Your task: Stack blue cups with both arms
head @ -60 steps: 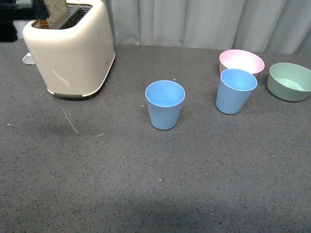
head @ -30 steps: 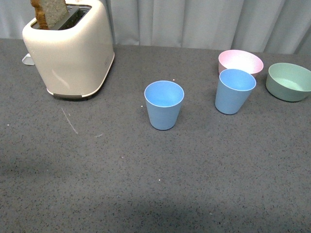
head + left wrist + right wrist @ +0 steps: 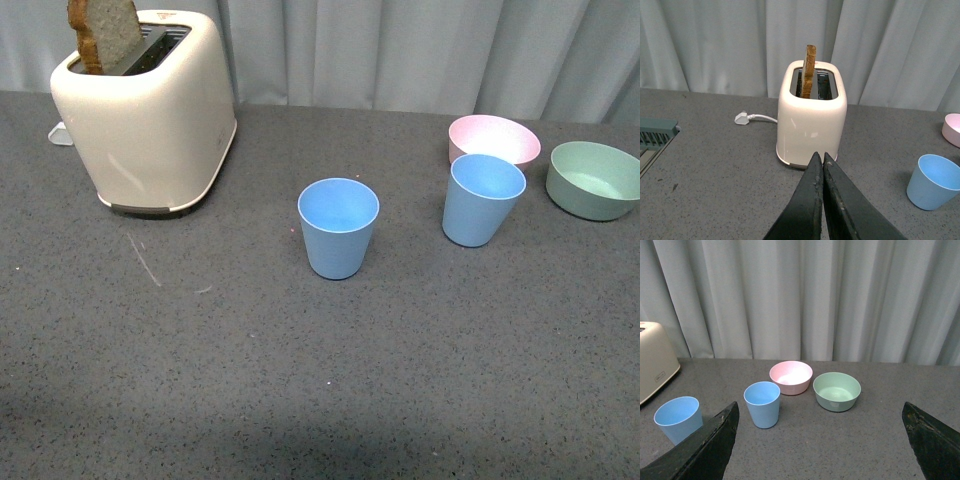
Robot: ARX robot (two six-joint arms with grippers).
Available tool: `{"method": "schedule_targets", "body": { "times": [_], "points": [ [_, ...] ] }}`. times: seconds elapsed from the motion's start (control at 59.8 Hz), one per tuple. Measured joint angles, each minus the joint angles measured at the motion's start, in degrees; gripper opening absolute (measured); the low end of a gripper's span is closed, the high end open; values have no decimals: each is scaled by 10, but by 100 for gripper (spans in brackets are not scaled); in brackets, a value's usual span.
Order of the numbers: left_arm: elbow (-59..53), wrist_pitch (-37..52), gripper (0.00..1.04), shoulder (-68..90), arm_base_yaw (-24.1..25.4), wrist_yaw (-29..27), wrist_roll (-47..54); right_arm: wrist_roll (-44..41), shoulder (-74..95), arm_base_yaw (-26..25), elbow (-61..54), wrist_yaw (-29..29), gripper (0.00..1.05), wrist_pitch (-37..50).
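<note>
Blue cups are standing upright and well apart on the grey table, one at the centre of the front frame and the other to the right of it, just in front of the pink bowl, with the pale green bowl sitting at the right edge. A cream toaster is occupying the upper left, a bread slice sticking up from its slot. The left gripper is hanging above the table with its fingers pressed together on nothing, while the right gripper is hovering with its fingers spread wide, neither one touching a cup.
</note>
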Motion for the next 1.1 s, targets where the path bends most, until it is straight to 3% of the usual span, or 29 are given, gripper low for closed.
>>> {"method": "schedule_targets", "body": {
  "times": [0.502, 1.105],
  "points": [
    [-1, -174, 4, -192, 0, 0, 0, 0, 0, 0, 0, 0, 95, 0],
    [-1, -299, 4, -319, 0, 0, 0, 0, 0, 0, 0, 0, 95, 0]
  ]
}}
